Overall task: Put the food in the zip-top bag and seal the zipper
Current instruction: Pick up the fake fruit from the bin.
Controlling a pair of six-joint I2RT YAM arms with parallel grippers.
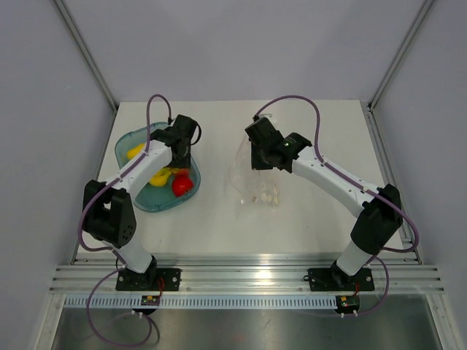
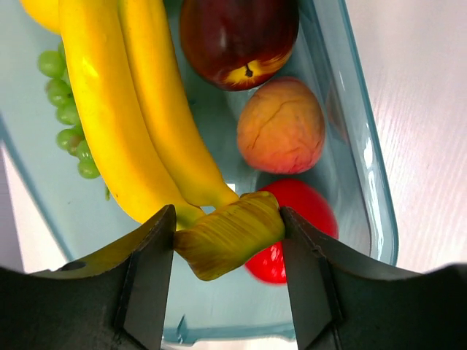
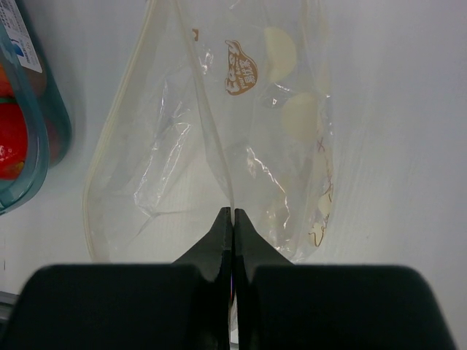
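Left hand (image 2: 226, 227) clamped on glossy banana bunch (image 2: 124, 109) stem in teal tray (image 2: 365, 168), peach (image 2: 281, 125) at 1 o'clock, apple (image 2: 306, 208) just behind. Right hand (image 3: 232, 217) pinching crinkly clear bag (image 3: 168, 146).

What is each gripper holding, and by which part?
Left gripper pinches the banana bunch at its stem end. Right gripper is shut on the zip-top bag, pinching a thin edge of its plastic.

In the left wrist view, the bananas (image 2: 124, 124) and plum (image 2: 237, 36) run off at 12 o'clock, and the bananas cover part of the apple (image 2: 303, 211). In the right wrist view, the tray (image 3: 44, 124) is cut at 9 o'clock and the bag (image 3: 168, 146) at 12. The zipper runs pale down the bag's left edge.
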